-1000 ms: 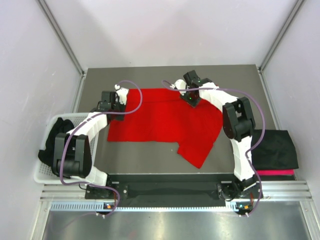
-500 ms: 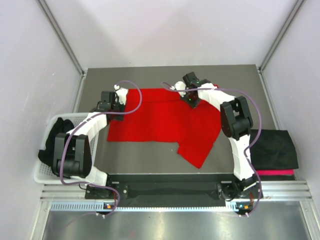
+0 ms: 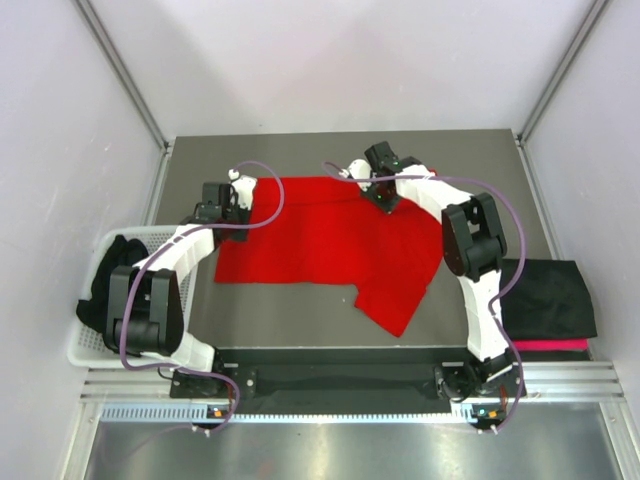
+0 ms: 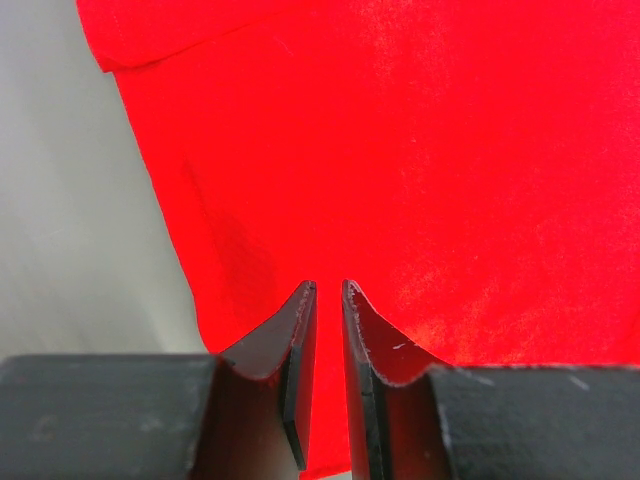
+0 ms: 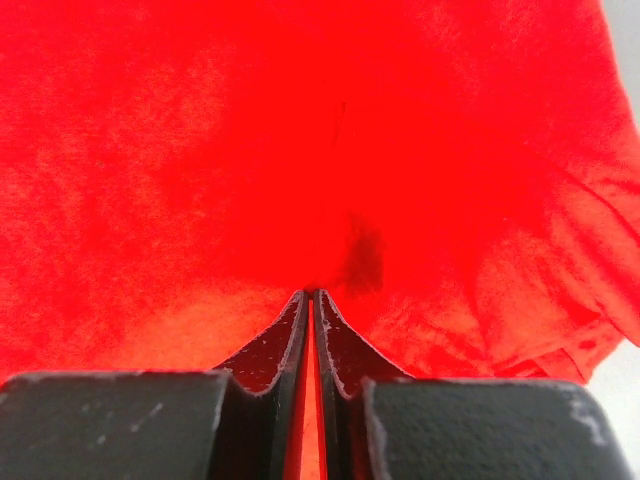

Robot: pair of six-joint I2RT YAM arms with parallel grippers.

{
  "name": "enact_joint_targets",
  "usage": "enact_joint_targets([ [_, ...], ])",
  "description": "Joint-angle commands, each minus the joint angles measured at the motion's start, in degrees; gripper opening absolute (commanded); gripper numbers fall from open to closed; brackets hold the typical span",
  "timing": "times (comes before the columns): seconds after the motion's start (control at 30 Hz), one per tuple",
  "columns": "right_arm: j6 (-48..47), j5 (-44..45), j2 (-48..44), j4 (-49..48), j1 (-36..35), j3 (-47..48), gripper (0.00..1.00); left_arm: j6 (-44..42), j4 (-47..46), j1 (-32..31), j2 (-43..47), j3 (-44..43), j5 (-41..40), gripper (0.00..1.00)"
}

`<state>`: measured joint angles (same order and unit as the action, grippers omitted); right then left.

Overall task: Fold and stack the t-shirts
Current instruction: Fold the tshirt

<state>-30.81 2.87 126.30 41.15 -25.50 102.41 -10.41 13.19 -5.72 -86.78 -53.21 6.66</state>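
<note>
So, the grey desk [image 3: 300, 320] was mostly taken up by the bright red t-shirt [image 3: 330, 240]. It was laid out flat across the middle, reaching toward the far edge. One sleeve was seen sticking out toward the near right, and the far part looked folded over along a faint crease. The fabric was plain and solid red, with only soft wrinkles near the right side.

A white mesh basket [image 3: 85, 355] was parked off the desk's left edge with some black cloth [image 3: 105, 270] heaped inside.

At the right edge, a black t-shirt [image 3: 548, 295] was seen folded into a neat rectangle. A pinkish-red t-shirt [image 3: 550, 345] was stacked under it, and only a thin strip of that one showed at the near side.

The left gripper [image 4: 326, 292] hovered a little above the red shirt's left edge, near the far left corner of the cloth. Its jaws were nearly together with a slim gap, and red fabric showed in that gap. The fabric wasn't actually pinched.

The right gripper [image 5: 311, 293] was set down on the far part of the shirt, right of the middle. It was squeezed practically closed, with a sliver of red cloth caught in the slit and a small dark pucker bunched at the tips.
</note>
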Motion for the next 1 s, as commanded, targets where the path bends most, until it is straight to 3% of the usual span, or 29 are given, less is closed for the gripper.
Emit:
enact_joint_targets([
  [0.0,0.66,1.52,-5.45,-0.54,-2.10,-0.28,0.05,0.13,-2.56,0.35,1.18,0.30,1.08,0.22],
  [0.47,-0.04,5.21,-5.27,-0.01,-5.44,-0.02,0.06,0.13,-2.64,0.35,1.18,0.39,1.17,0.22],
  [0.63,0.57,5.30,-6.67,0.43,-5.88,0.07,0.18,0.13,-2.56,0.35,1.44,0.30,1.08,0.21],
  [0.8,0.84,3.28,-18.43,-0.01,-6.06,-3.08,0.36,-0.74,0.16,0.35,3.19,-1.72,2.56,0.24],
  [0.97,-5.12,-2.69,-38.62,-5.27,-5.97,-21.08,0.40,-3.38,3.94,0.35,7.93,-3.65,7.66,0.34],
])
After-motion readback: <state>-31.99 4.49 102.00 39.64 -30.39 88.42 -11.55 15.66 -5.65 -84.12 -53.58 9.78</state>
